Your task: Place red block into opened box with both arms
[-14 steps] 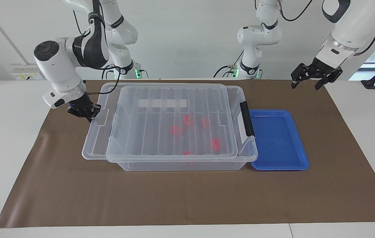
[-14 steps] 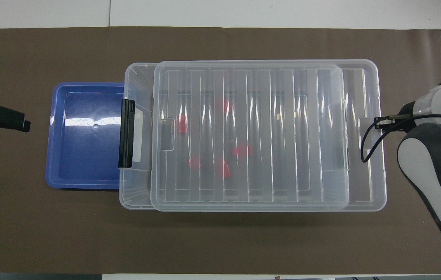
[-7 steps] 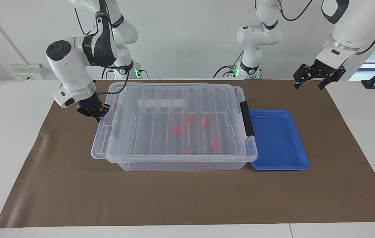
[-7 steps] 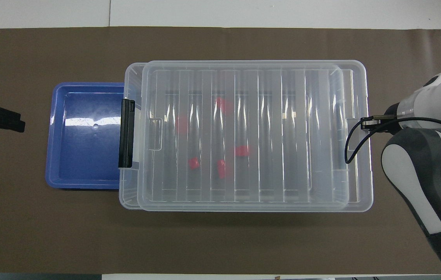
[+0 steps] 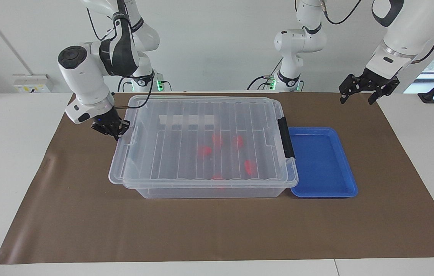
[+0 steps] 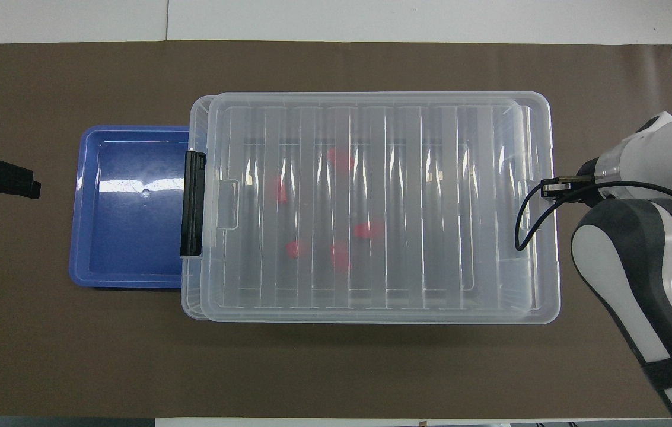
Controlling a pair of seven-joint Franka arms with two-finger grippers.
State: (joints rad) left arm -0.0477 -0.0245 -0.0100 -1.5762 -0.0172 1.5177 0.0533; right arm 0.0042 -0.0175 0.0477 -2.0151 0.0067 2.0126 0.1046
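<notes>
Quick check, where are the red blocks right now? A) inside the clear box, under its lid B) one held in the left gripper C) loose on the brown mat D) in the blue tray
A: the red blocks show through the ribbed lid inside the box; the blue tray holds none, and the left gripper hangs open with nothing in it.

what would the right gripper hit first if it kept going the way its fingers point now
Most likely the lid of the box. The right gripper is shut, at the lid's end edge toward the right arm's end of the table, pointing straight down. Whether it already touches the lid cannot be told.
</notes>
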